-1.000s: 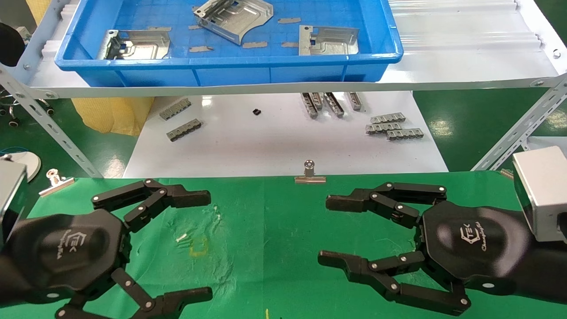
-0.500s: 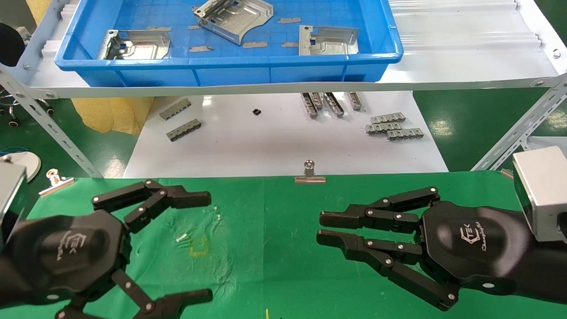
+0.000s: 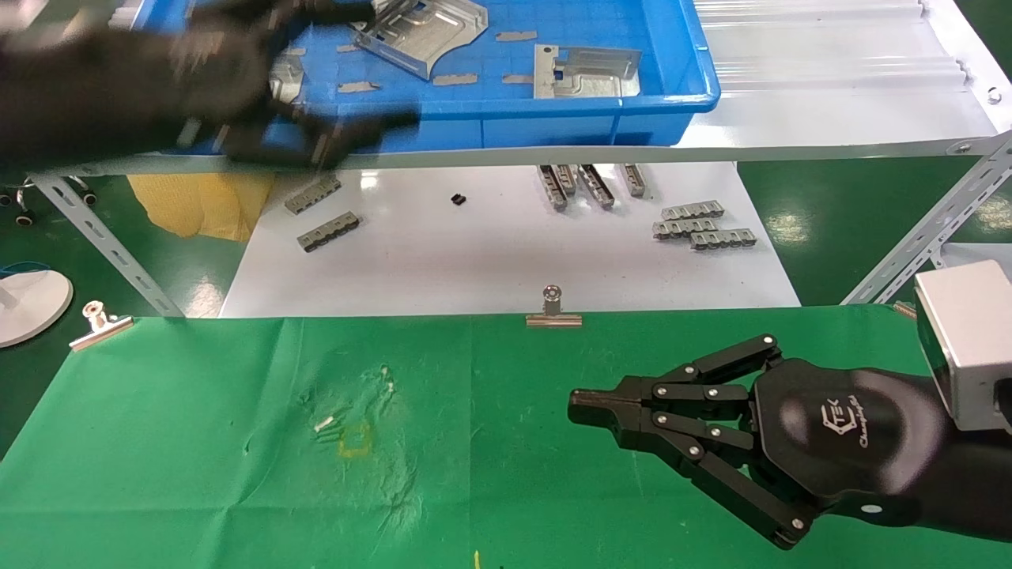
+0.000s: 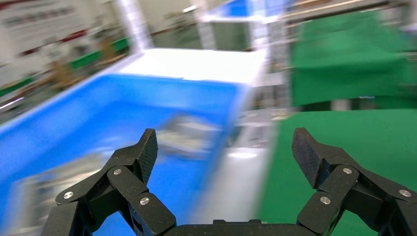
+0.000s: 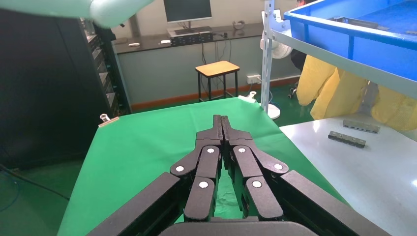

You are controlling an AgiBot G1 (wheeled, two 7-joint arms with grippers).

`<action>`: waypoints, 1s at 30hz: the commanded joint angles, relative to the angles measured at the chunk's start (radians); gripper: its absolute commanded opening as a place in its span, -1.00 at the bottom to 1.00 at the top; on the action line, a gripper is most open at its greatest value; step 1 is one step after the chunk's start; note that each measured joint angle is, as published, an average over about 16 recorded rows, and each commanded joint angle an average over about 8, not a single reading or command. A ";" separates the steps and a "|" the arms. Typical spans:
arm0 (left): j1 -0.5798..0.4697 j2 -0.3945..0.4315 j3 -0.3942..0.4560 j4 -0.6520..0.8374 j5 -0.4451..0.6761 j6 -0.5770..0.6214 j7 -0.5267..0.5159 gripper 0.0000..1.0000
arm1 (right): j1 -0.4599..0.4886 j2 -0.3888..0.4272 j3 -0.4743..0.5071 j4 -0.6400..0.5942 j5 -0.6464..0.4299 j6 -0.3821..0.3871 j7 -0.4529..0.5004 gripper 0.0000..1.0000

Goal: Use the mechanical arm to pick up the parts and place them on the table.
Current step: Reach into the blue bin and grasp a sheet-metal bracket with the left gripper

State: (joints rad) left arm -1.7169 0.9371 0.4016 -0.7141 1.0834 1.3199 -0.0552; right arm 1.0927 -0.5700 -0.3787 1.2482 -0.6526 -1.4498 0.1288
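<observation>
2 grippers differ: the left gripper point(image 4: 223, 162), fingers spread wide and empty, blurs over the near left of the blue bin point(image 3: 553, 118); the right gripper point(image 3: 581, 403) hangs pinched closed over the table point(image 3: 198, 442). 3 large metal parts point(image 3: 585, 71) and some small grey strips lie in the bin; a fast descent could clip its rim.

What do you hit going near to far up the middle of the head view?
Green cloth table → binder clip on its far edge → white board → small black piece → blue bin → parts inside. Left gripper reaches over the bin; right gripper is over the table.
</observation>
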 commanded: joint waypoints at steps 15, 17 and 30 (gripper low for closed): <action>-0.330 0.368 0.113 0.634 0.256 -0.447 0.078 0.19 | 0.000 0.000 0.000 0.000 0.000 0.000 0.000 -1.00; -0.335 0.387 0.114 0.662 0.258 -0.480 0.066 -0.31 | 0.000 0.000 0.000 0.000 0.000 0.000 0.000 -1.00; -0.333 0.414 0.121 0.693 0.264 -0.591 -0.022 -1.00 | 0.000 0.000 0.000 0.000 0.000 0.000 0.000 -1.00</action>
State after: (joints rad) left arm -2.0483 1.3496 0.5264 -0.0241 1.3526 0.7336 -0.0698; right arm 1.0927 -0.5700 -0.3788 1.2482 -0.6525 -1.4497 0.1287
